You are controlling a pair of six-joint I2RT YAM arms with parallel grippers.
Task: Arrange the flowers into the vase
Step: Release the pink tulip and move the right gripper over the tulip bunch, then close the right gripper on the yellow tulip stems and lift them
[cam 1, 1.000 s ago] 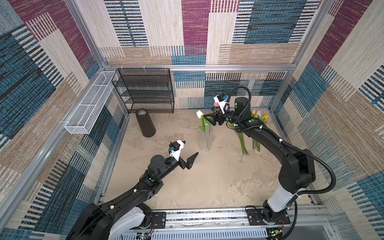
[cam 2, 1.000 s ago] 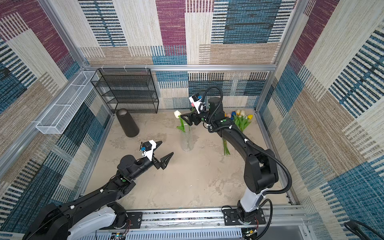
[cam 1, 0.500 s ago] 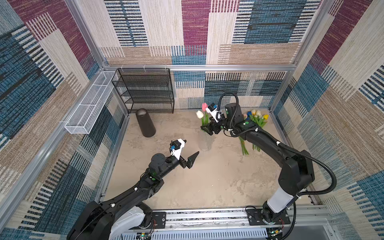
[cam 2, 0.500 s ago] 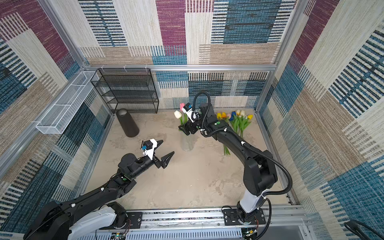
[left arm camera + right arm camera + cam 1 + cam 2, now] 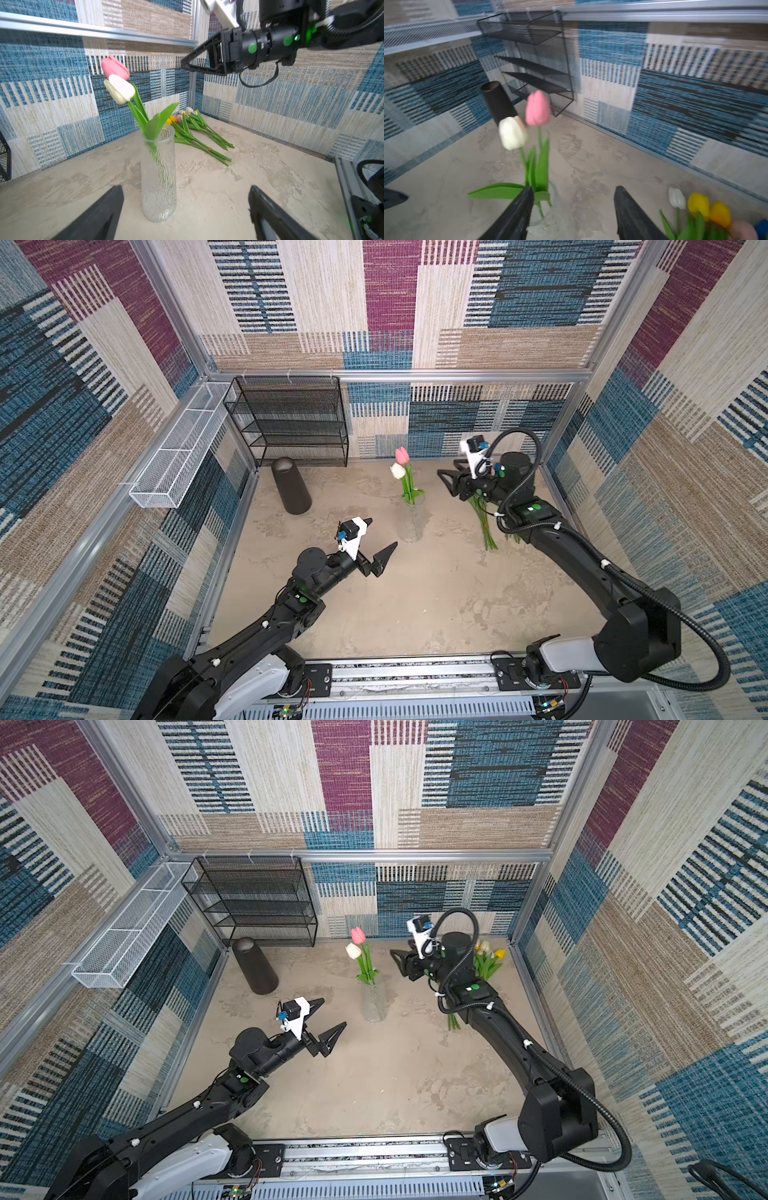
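Glass vase [image 5: 409,518] mid-table, upright. It holds two flowers, a white tulip [image 5: 397,470] and a pink tulip [image 5: 401,455], leaning together. To its right the loose bunch [image 5: 197,133] lies flat on the table [image 5: 415,605], heads toward the far right corner. Far left: dark cylinder [image 5: 291,485], with a black mesh shelf [image 5: 286,423] behind it. Left claw [image 5: 332,1012] sits near-left of the vase, spread wide, empty. Right claw [image 5: 573,190] is raised between vase and bunch, jaws apart, gripping nothing.
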